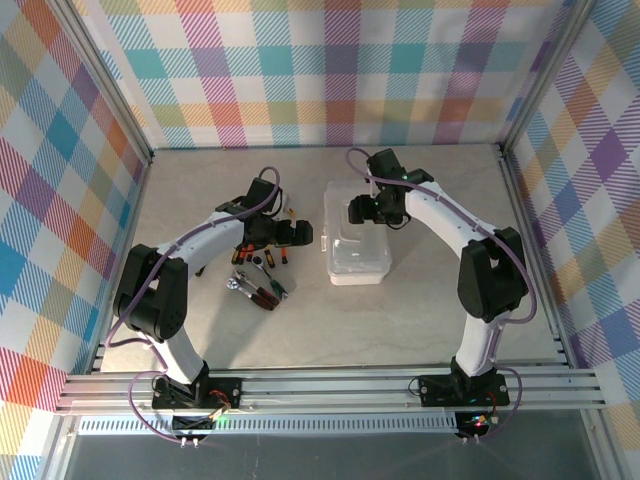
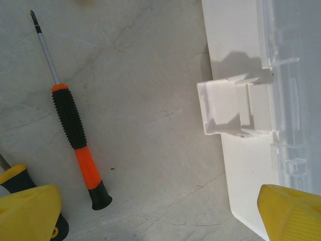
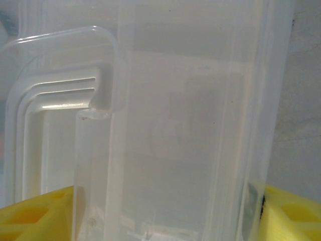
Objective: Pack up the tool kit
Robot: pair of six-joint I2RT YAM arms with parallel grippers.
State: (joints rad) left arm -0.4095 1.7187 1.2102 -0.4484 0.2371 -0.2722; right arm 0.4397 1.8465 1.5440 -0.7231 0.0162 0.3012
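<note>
Overhead: case (image 1: 358,262) on grey marbled tabletop (image 1: 420,320), plaid walls (image 1: 330,70) around.

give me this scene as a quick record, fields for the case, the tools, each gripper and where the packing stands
case: translucent plastic case, mid-table, right of the tools
screwdriver: orange-and-black screwdriver flat on the table, apart from the case latch
tool pile: small tool pile left of the case
left gripper: open, empty, between pile and case
right gripper: fingers at the case's lid; grip unclear
packing: visible tools lie outside the case
</note>
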